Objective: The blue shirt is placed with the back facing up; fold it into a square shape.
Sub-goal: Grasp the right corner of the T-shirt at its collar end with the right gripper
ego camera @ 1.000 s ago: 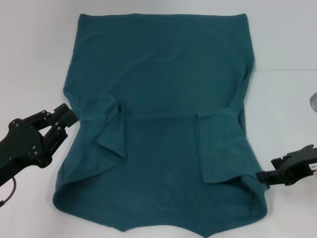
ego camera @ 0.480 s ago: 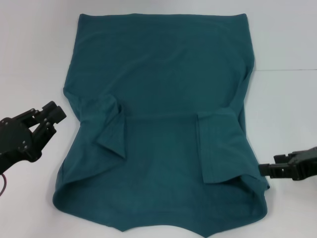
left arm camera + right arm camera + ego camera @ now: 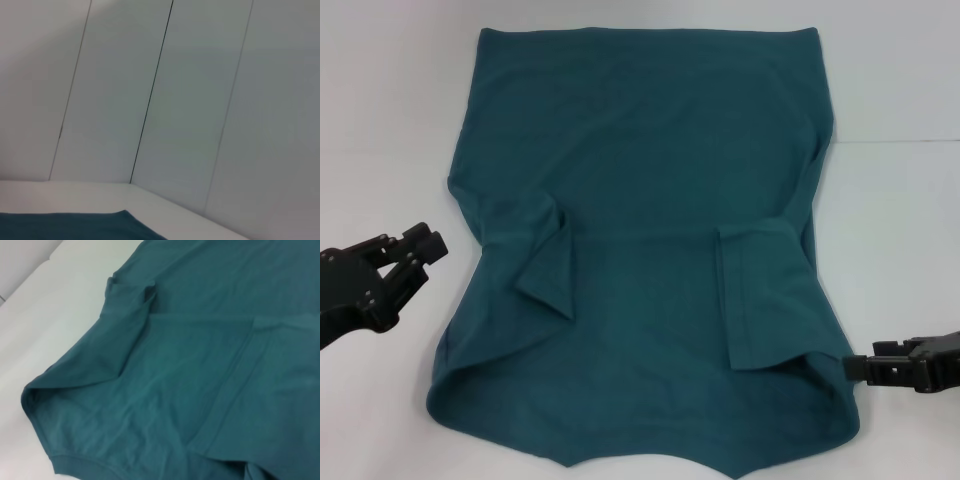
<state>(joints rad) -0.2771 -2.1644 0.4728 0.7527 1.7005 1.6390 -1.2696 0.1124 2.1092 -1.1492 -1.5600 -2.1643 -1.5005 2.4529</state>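
Observation:
The blue shirt [image 3: 640,180] lies flat on the white table [image 3: 390,120], plain side up, its straight hem at the far side. Both short sleeves are folded inward onto the body, the left sleeve [image 3: 548,270] and the right sleeve [image 3: 760,295]. My left gripper [image 3: 420,258] is open and empty, on the table a little left of the shirt's left edge. My right gripper [image 3: 852,368] is at the shirt's near right corner, right by the cloth edge. The shirt also shows in the left wrist view [image 3: 75,225] and fills the right wrist view [image 3: 200,365].
White table surface [image 3: 900,250] lies bare on both sides of the shirt. A thin seam [image 3: 895,141] crosses the table at the far right. The left wrist view shows a white panelled wall [image 3: 190,100] behind the table.
My left gripper has drawn back to the left, away from the shirt's left edge. My right gripper has slid slightly right and nearer. The shirt has not moved.

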